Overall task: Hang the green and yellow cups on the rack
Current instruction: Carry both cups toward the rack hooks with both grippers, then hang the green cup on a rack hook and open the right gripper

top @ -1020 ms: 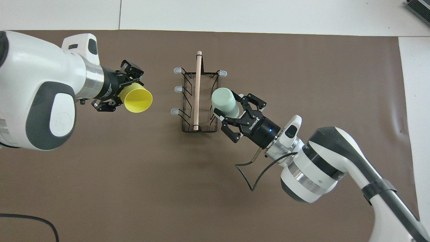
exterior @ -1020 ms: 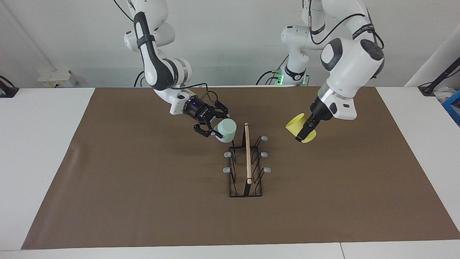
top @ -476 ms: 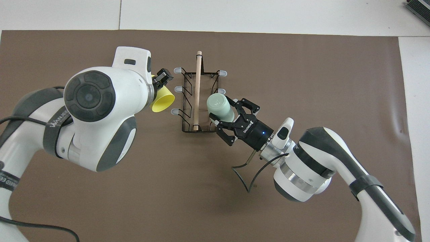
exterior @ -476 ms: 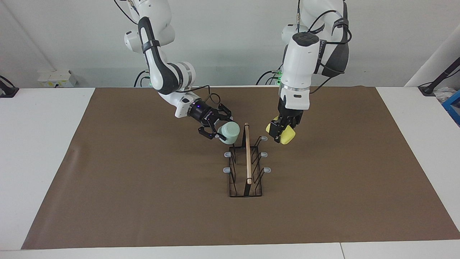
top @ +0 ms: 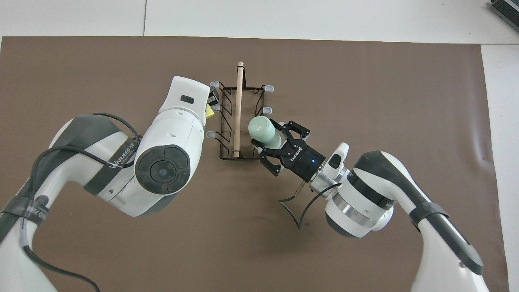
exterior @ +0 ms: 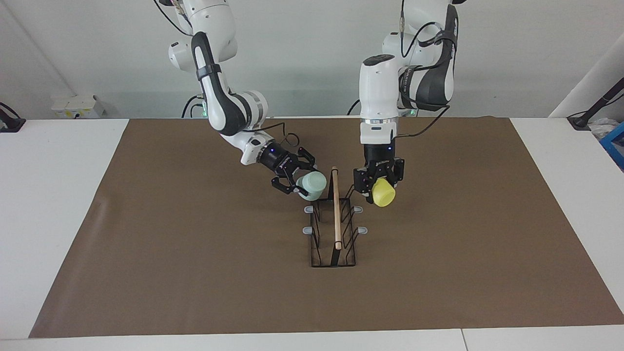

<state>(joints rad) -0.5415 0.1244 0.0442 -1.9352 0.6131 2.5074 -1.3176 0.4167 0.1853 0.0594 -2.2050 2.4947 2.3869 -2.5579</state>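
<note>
White tabletop (exterior: 58, 204), brown mat (exterior: 195, 273), plain wall.

Right tool (exterior: 296, 183) clamped on green cup (exterior: 312, 185), cup tilted, base up, at rack (exterior: 333, 229) peg on right arm's side, robot end.

Left tool (exterior: 379, 181) clamped on yellow cup (exterior: 382, 192), over pegs on left arm's side.

Rack mid-tabletop, well clear of edges and corners.

Judgement: both cups carried to rack, neither released; seating and letting go remain.

Hidden: overhead, left arm covers nearly all of yellow cup; whether peg is inside either cup unclear.
</note>
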